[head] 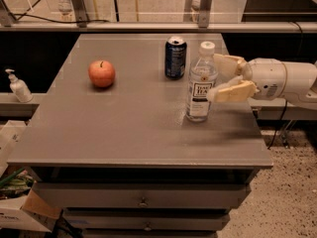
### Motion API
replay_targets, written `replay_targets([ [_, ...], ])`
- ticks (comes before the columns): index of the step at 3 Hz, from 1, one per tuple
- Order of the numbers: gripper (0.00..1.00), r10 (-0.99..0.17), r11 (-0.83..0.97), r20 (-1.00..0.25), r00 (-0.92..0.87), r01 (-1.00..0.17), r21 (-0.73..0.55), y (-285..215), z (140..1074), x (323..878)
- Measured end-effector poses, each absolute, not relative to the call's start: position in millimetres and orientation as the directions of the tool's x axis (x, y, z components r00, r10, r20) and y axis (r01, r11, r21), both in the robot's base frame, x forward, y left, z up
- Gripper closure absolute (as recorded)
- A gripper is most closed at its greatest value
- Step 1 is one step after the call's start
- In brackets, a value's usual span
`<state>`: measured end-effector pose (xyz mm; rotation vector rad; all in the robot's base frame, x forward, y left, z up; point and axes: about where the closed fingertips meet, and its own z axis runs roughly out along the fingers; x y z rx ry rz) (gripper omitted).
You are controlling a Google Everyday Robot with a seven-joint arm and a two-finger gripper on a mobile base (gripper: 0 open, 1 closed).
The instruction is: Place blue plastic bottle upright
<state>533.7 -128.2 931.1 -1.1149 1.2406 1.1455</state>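
Note:
The blue plastic bottle is clear with a white cap and a white-and-dark-blue label. It stands upright on the grey table, right of centre. My gripper reaches in from the right at the height of the bottle's label. Its tan fingers are spread apart. The far fingertip lies just behind the bottle's right side and the near fingertip is at its right edge. The jaws do not squeeze the bottle.
A dark blue soda can stands just behind and left of the bottle. A red apple lies at the table's left. A small white pump bottle stands on a ledge off the left side. The table's right edge is close under my arm.

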Motion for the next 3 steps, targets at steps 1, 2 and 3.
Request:
replay_targets([
  [1,0.0,0.017,0.13,-1.0,0.001,-0.991,0.001,-140.8,934.3,531.8],
  [2,0.0,-0.011,0.193,-1.0,0.017,-0.981,-0.019,-180.1,944.8,525.9],
  [3,0.0,-0.011,0.192,-1.0,0.017,-0.981,-0.019,-180.0,944.8,525.9],
])
